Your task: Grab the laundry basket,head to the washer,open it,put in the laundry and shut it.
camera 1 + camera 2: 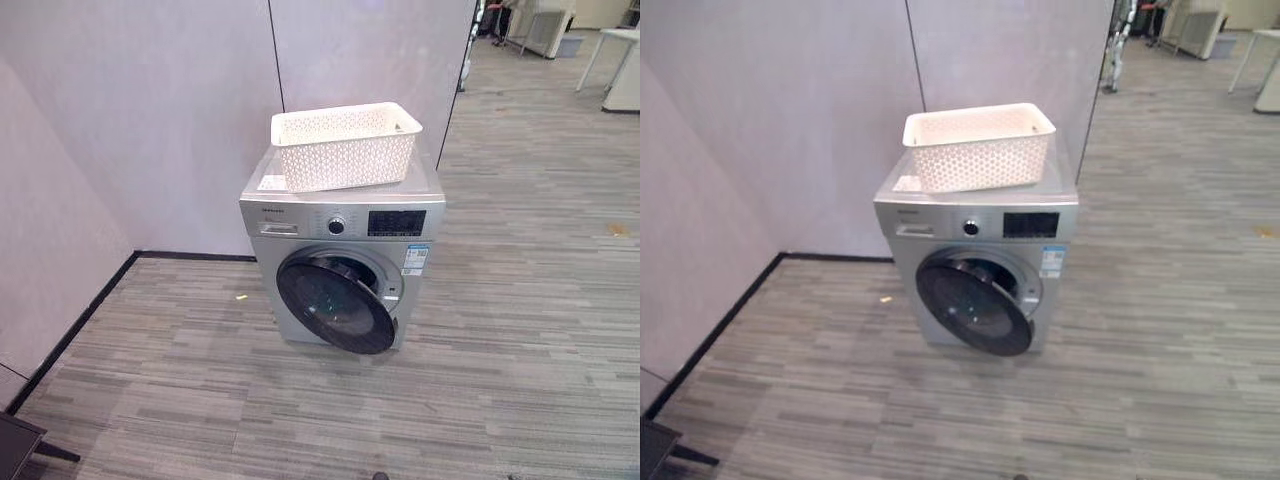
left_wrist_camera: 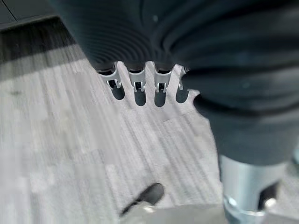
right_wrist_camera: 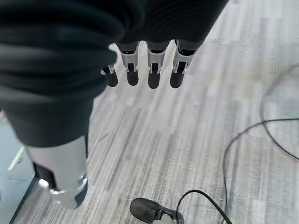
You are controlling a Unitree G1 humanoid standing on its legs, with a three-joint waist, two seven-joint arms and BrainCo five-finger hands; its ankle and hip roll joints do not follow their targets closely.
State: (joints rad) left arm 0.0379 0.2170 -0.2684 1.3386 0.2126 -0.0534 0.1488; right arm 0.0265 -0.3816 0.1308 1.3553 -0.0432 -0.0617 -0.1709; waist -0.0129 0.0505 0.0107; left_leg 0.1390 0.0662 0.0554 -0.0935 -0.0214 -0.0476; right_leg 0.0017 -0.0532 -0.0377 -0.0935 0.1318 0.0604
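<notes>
The laundry basket (image 1: 345, 145) sits on top of the washer (image 1: 340, 262), whose round door (image 1: 336, 304) stands partly open. Both hands hang over bare floor (image 1: 200, 400), left hand (image 2: 140, 88) and right hand (image 3: 149, 70) with fingers relaxed, holding nothing. By my reading the grab step is in hand — next, approach and reach for the basket rim.

Evenly and softly lit, probably from overhead. Pale, flat wall (image 1: 150, 120); thin shadow on the floor (image 1: 200, 400) beneath the washer (image 1: 300, 215). Dull reflections in its dark door (image 1: 335, 305). Brighter toward the far right corner.
</notes>
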